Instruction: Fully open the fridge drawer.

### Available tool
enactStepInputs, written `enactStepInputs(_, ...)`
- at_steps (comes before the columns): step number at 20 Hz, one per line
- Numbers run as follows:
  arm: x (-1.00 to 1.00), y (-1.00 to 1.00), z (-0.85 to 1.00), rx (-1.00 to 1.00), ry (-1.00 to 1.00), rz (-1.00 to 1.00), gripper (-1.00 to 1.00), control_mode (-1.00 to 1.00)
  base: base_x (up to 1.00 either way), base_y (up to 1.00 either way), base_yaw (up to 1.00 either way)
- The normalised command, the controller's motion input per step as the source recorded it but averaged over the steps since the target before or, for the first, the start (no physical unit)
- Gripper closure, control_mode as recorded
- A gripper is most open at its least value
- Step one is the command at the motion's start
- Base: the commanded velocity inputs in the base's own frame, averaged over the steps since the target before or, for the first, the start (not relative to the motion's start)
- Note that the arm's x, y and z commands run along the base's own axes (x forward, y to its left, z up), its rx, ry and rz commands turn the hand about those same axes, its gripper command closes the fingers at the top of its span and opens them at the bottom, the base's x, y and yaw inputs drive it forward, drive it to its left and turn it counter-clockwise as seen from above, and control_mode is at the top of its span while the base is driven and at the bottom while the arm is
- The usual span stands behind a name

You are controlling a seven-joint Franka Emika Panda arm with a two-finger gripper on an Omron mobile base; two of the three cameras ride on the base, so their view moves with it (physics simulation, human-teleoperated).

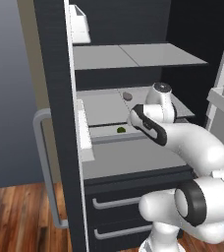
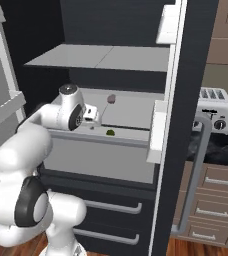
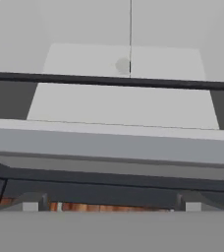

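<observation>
The gripper [image 2: 92, 120] sits right at the top front edge of the fridge drawer [image 2: 103, 159], which runs wide across the fridge below it and sticks out a bit; I cannot tell if it is squeezing.

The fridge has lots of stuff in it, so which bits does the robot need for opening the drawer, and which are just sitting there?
Needed:
fridge drawer
gripper

Just there:
green item in the drawer
small brownish lump on the shelf
dark drawers below
toaster
</observation>
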Motion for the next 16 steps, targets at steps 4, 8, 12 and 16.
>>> enactStepInputs(4, 0.28, 0.0, -0.19, 0.0, 0.0, -0.01, -1.0, -1.0, 0.0, 0.0, 0.0)
enactStepInputs(8, 0.13, 0.0, -0.36, 0.0, 0.05, 0.0, -1.0, -1.0, 0.0, 0.0, 0.0)
enactStepInputs(12, 0.22, 0.0, -0.2, 0.0, 0.0, 0.0, -1.0, -1.0, 0.0, 0.0, 0.0)
enactStepInputs(16, 0.21, -0.03, -0.31, 0.0, 0.0, 0.0, -1.0, -1.0, 0.0, 0.0, 0.0)
